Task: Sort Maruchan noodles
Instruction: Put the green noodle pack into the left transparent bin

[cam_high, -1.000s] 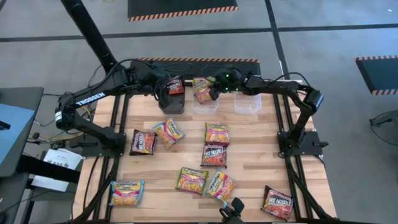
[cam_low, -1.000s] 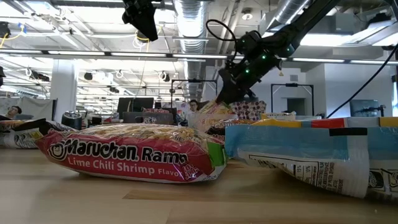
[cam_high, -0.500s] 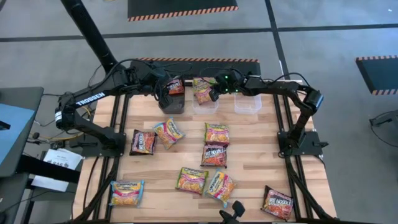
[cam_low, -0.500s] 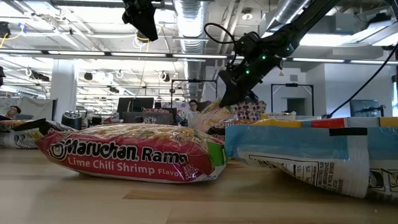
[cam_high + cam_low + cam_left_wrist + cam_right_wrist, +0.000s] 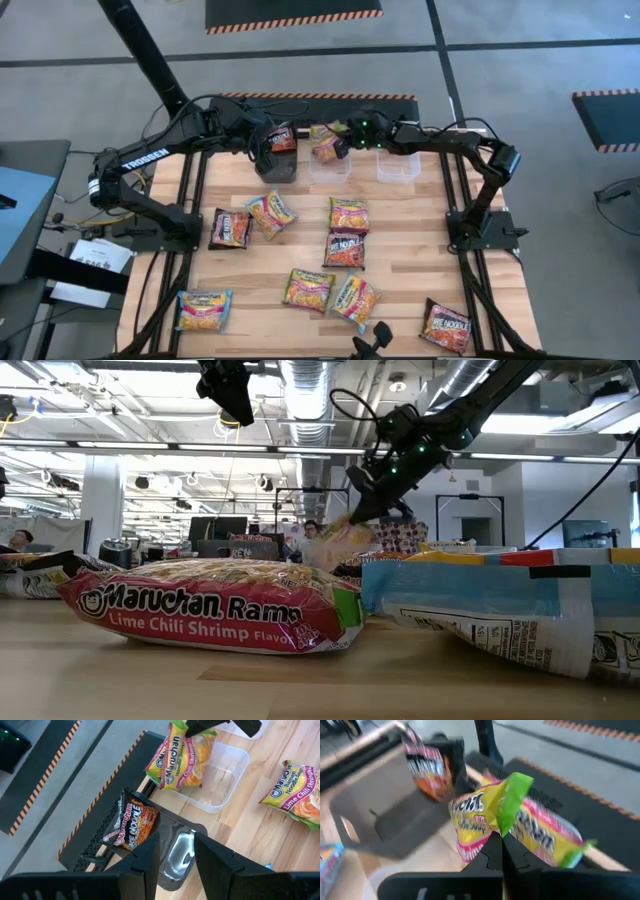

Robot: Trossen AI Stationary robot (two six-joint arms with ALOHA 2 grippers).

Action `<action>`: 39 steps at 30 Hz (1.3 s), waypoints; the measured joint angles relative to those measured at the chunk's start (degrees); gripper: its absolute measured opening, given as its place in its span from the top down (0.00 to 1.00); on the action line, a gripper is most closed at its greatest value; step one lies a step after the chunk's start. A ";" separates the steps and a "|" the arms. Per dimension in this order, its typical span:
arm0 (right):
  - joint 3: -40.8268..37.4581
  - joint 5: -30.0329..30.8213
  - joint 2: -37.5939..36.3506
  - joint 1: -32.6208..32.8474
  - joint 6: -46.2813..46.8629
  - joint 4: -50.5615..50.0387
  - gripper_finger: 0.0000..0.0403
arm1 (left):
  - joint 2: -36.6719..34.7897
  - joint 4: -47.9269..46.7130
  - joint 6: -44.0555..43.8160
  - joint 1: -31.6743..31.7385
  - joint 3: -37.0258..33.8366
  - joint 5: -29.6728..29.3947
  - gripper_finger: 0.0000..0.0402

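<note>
While gripped at one end by the right gripper (image 5: 342,146), yellow noodle packet (image 5: 324,143) hanging over the clear tub (image 5: 330,166) at the far edge of the wooden surface (image 5: 400,250). Left gripper (image 5: 268,148) above the black tub (image 5: 277,166), jaws parted and empty. Dark packet (image 5: 283,138) leaning on that tub's far rim. Second clear tub (image 5: 397,166) just beside the first. Other packets (image 5: 346,215) scattered over the surface. Low view partly blocked by a close packet (image 5: 210,605) reading "Maruchan Ramen, Lime Chili Shrimp Flavor". Left wrist view alone showing "Fire Noodle" on the dark packet and "Maruchan" on the yellow one.
</note>
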 joint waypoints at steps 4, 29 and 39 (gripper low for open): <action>0.02 2.07 1.04 1.66 1.42 0.74 0.99 | 0.00 0.00 0.00 0.00 0.00 -0.04 0.73; 4.37 8.72 4.41 2.76 8.91 -7.96 0.73 | 0.00 -0.02 1.55 0.01 0.00 -0.20 0.73; 13.37 -0.76 3.43 2.73 -0.13 -13.18 0.62 | 0.00 0.05 0.87 0.00 0.00 -0.18 0.73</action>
